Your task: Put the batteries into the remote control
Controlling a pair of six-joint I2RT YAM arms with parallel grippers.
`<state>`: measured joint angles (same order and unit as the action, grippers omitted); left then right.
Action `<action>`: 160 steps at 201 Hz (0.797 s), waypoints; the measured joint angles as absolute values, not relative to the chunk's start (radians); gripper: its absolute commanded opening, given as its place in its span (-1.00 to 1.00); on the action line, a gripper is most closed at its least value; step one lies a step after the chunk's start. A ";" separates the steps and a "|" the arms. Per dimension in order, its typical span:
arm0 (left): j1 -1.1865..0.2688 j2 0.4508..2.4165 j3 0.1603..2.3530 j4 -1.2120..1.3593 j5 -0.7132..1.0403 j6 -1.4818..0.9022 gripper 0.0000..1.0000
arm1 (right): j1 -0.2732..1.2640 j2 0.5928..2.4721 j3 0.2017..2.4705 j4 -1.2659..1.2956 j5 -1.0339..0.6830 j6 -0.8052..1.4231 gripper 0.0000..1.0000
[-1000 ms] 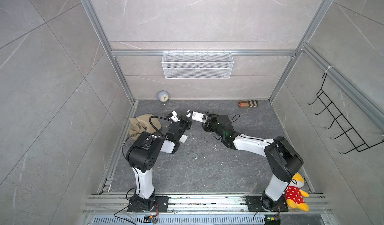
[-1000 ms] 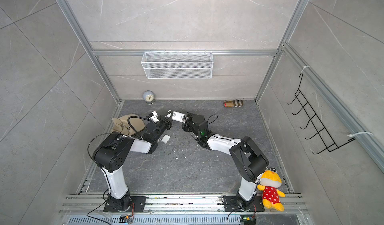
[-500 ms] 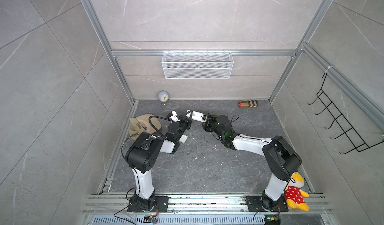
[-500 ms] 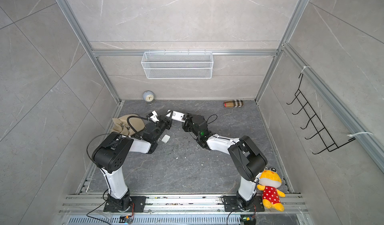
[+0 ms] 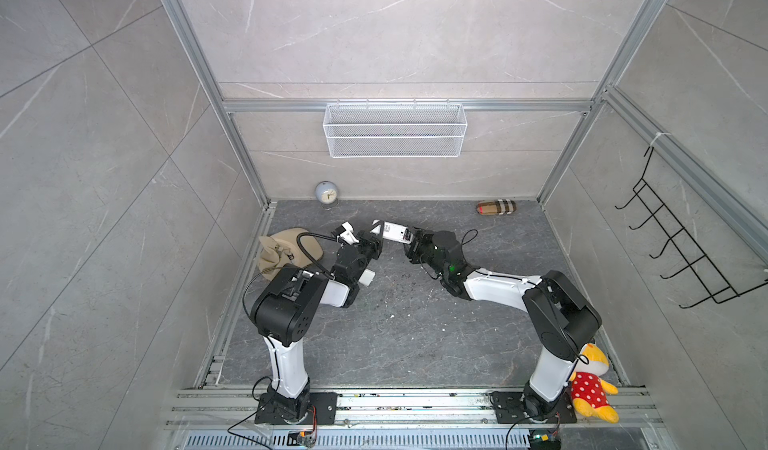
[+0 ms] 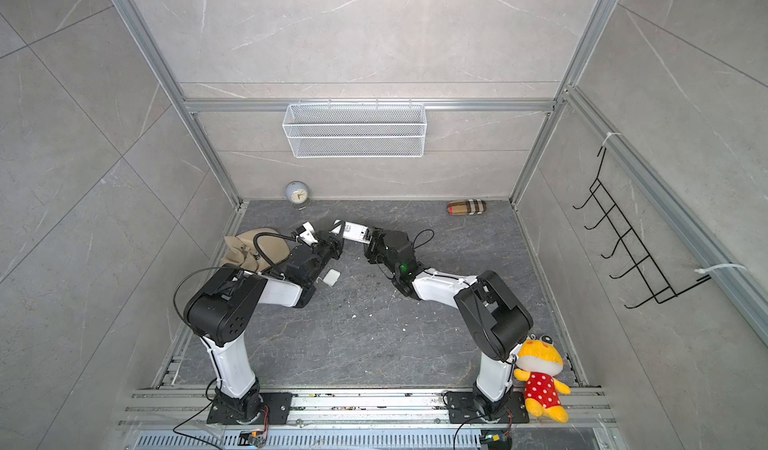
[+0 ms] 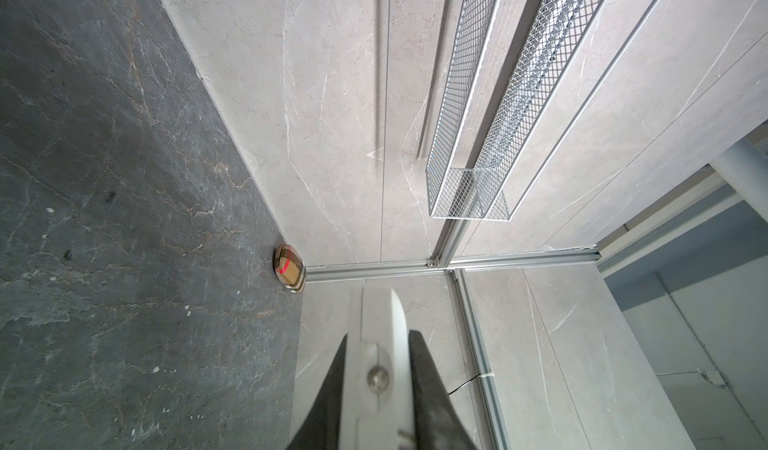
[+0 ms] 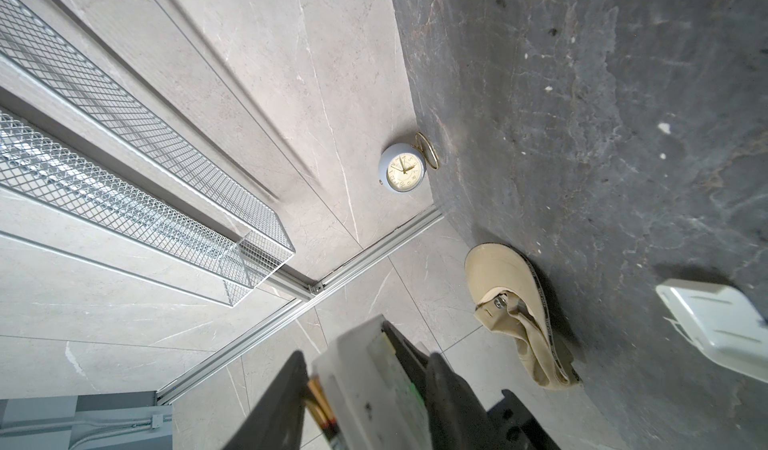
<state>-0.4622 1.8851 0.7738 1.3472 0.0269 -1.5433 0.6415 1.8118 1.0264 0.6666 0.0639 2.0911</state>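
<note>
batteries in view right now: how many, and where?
2, visible only in the right wrist view: the batteries lie side by side against the remote control. The top views are too coarse to show them, so others may be hidden.

Both arms reach low and meet at the far middle; left gripper [image 5: 376, 235] clamps the remote control [image 5: 395, 231], right gripper [image 5: 412, 240] straddles its other end

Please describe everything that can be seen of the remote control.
The remote control is a white oblong plastic handset, held between both arms, apparently off the floor. The left gripper is shut on one end; fingers of the right gripper flank the other end, contact unclear. The right wrist view shows its greenish display and, beside the body, the orange-brown tips of the batteries.
</note>
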 measured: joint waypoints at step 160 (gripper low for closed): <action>-0.443 1.883 0.773 1.344 0.032 -1.560 -1.00 | 0.548 1.804 1.079 0.485 -0.090 1.880 0.51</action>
<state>-0.4435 1.8832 0.7734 1.3437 0.0322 -1.5604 0.5484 1.8042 1.0794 0.4850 -0.0898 1.8801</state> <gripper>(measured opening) 0.184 0.729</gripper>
